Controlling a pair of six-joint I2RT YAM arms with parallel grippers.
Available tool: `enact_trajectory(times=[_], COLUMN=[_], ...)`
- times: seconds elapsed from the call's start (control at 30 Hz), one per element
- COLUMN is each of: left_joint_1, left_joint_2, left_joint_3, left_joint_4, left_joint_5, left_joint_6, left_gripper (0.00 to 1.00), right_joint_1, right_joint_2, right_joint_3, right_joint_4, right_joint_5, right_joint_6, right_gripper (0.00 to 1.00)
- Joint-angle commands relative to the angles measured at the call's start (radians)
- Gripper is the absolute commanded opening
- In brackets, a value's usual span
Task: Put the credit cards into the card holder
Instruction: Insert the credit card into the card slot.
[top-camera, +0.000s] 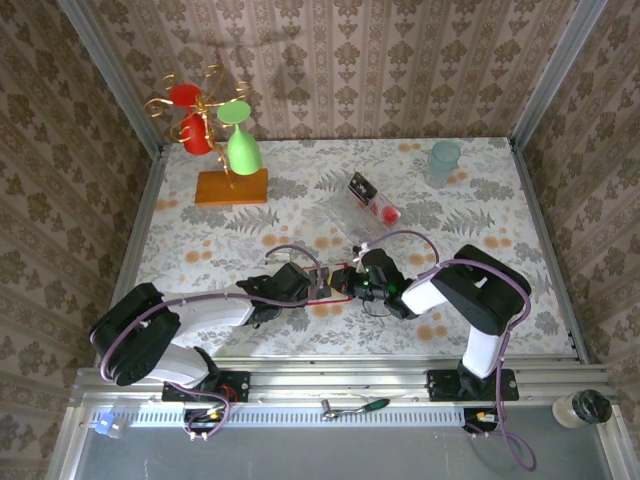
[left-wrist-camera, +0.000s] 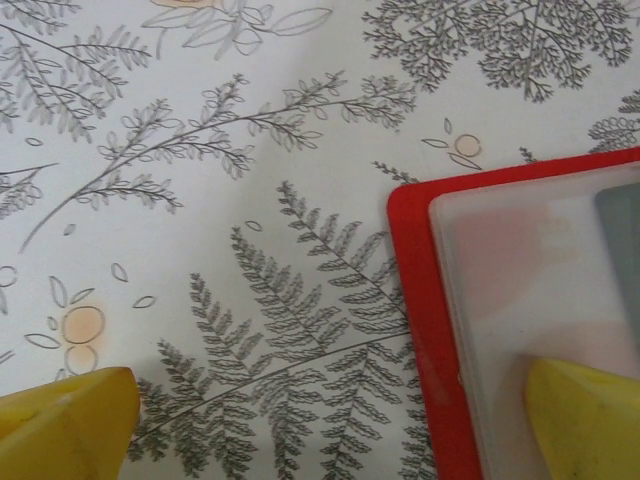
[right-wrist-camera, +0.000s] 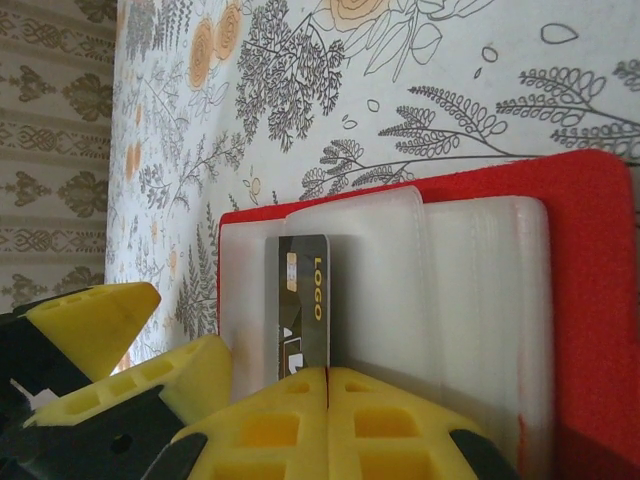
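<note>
The red card holder (right-wrist-camera: 590, 300) lies open on the flowered table, its pale pockets (right-wrist-camera: 480, 290) facing up. My right gripper (right-wrist-camera: 328, 375) is shut on a black credit card (right-wrist-camera: 303, 300) marked LOGO, which stands on edge at the mouth of a pocket. My left gripper (left-wrist-camera: 330, 430) is open and straddles the holder's corner (left-wrist-camera: 420, 300); one yellow fingertip (left-wrist-camera: 585, 420) rests on the pale pocket and the other fingertip (left-wrist-camera: 70, 420) on the cloth. From above, both grippers meet at the holder (top-camera: 322, 297). More credit cards (top-camera: 372, 200) lie in a clear tray behind.
The clear tray (top-camera: 345, 208) sits mid-table behind the arms. A gold stand with red and green glasses (top-camera: 230, 150) is at the back left, a pale teal cup (top-camera: 444, 160) at the back right. A tool (top-camera: 355, 407) lies on the front rail.
</note>
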Motion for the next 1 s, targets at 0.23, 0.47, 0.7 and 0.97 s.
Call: enact_trajectory(times=[0.23, 0.47, 0.7, 0.97], left_joint_1=[0.060, 0.078, 0.086, 0.090], left_joint_2=[-0.076, -0.088, -0.084, -0.070], left_joint_3=[-0.071, -0.097, -0.103, -0.102], left_joint_4=[-0.046, -0.041, -0.032, -0.013], left_joint_5=[-0.007, -0.011, -0.008, -0.002], left_joint_6=[-0.014, -0.020, -0.019, -0.013], left_gripper=[1.00, 1.00, 1.00, 1.00], right_joint_1=[0.010, 0.011, 0.015, 0.038], right_joint_2=[-0.145, -0.159, -0.058, 0.028], right_joint_3=[0.136, 0.300, 0.405, 0.441], right_joint_4=[-0.525, -0.802, -0.870, -0.867], right_joint_5=[0.063, 0.121, 0.082, 0.062], right_joint_6=[-0.213, -0.364, -0.413, -0.411], right_gripper=[0.53, 0.32, 0.14, 0.12])
